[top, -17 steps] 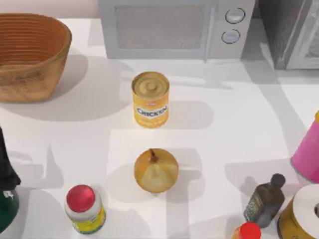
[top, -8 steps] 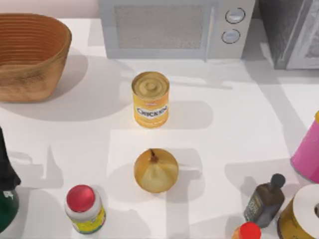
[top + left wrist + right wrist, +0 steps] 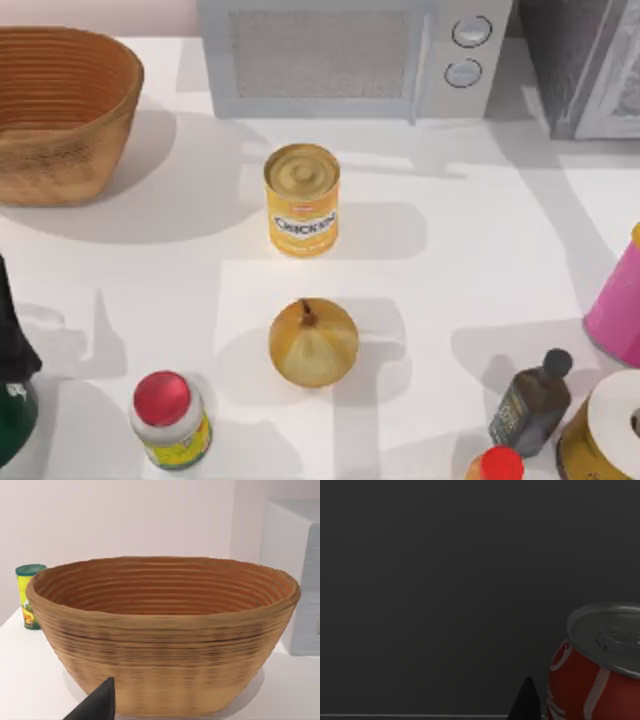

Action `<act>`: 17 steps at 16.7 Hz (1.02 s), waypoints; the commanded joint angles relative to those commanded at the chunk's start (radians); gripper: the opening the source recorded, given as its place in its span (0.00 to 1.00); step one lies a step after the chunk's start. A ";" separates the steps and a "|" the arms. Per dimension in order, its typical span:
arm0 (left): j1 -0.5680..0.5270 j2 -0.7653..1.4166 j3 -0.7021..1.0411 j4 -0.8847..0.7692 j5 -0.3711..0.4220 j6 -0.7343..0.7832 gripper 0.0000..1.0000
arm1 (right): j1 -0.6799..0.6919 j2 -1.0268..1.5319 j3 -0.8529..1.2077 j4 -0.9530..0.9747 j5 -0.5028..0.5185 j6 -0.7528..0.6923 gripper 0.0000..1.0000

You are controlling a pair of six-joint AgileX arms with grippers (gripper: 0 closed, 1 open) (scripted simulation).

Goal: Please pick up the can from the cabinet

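The left gripper (image 3: 97,705) shows as a dark fingertip low in the left wrist view, facing the wicker basket (image 3: 62,115) at the top view's left. Its opening cannot be told, and nothing is seen in its hold.

The can (image 3: 302,199) stands upright at the middle of the cabinet (image 3: 150,260), in front of the microwave (image 3: 350,58) and just behind the onion (image 3: 313,342). Its long axis is vertical, lid up, with the label facing the near edge.

The right gripper (image 3: 526,702) shows as a dark tip beside a red soda can (image 3: 597,665). Its opening cannot be told either.

Risks, as judged:
- An approach from the near edge could knock the onion or the red-capped jar (image 3: 170,420).
- An off-centre grip on the round wall could tip the can.
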 joint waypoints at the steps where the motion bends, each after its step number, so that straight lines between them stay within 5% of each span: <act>1: 0.000 0.000 0.000 0.000 0.000 0.000 1.00 | 0.000 0.000 0.000 0.000 0.000 0.000 0.02; 12: 0.000 0.000 0.000 0.000 0.000 0.000 1.00 | 0.011 -0.016 -0.006 -0.009 0.007 0.001 0.00; 17: 0.000 0.000 0.000 0.000 0.000 0.000 1.00 | 0.102 -0.200 -0.082 -0.120 0.096 0.001 0.00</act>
